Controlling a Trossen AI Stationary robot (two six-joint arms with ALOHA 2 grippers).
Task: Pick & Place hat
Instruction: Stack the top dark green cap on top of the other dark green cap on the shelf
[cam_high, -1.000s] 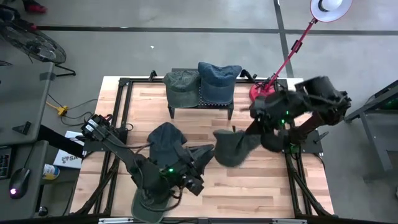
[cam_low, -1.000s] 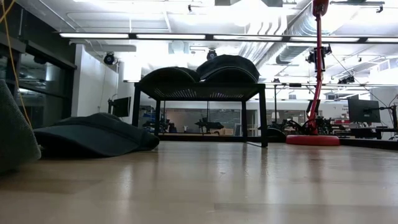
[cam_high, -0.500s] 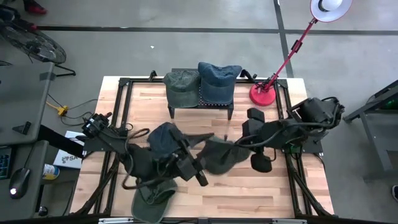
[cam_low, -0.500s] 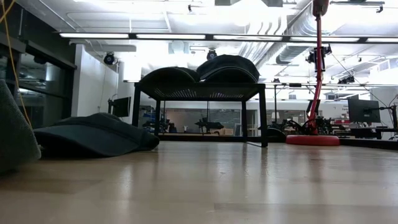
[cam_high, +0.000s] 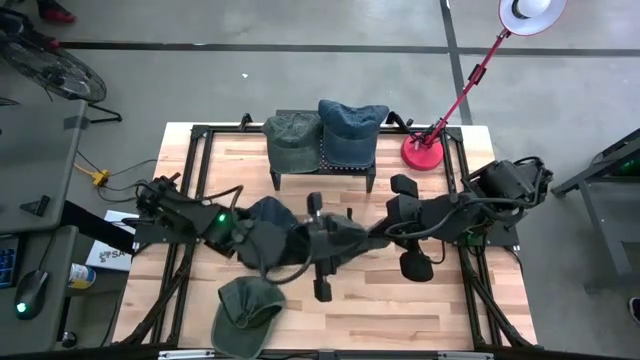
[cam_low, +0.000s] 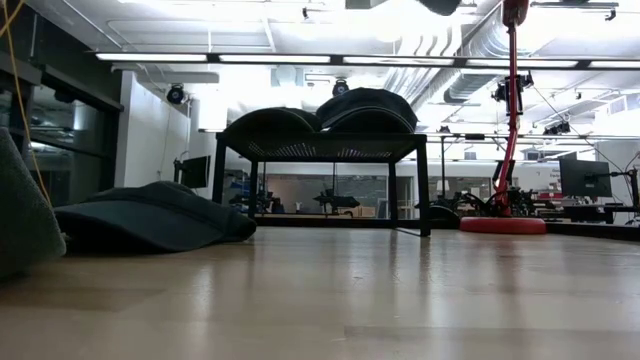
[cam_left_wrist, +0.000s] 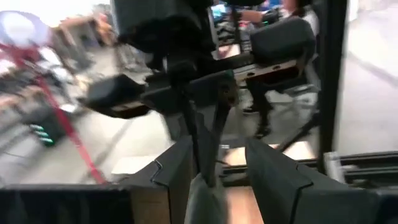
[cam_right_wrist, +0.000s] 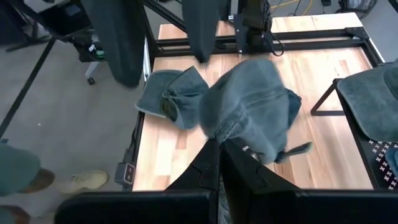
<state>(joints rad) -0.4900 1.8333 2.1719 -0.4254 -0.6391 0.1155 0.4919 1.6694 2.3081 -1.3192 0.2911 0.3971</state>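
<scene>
You turned the left gripper (cam_high: 318, 245) by the grey hat (cam_high: 345, 240), which the right gripper (cam_high: 375, 232) carried toward the table centre

Even overhead light fills the high view, leaving only soft shadows on the wooden surface (cam_high: 400, 300). In the low view, ceiling light strips (cam_low: 330, 58) glare white, and the near surface is out of focus. The left wrist view is heavily motion-blurred, its background smeared. The right wrist view is brighter, with the hanging hat (cam_right_wrist: 249, 112) slightly blurred.
</scene>
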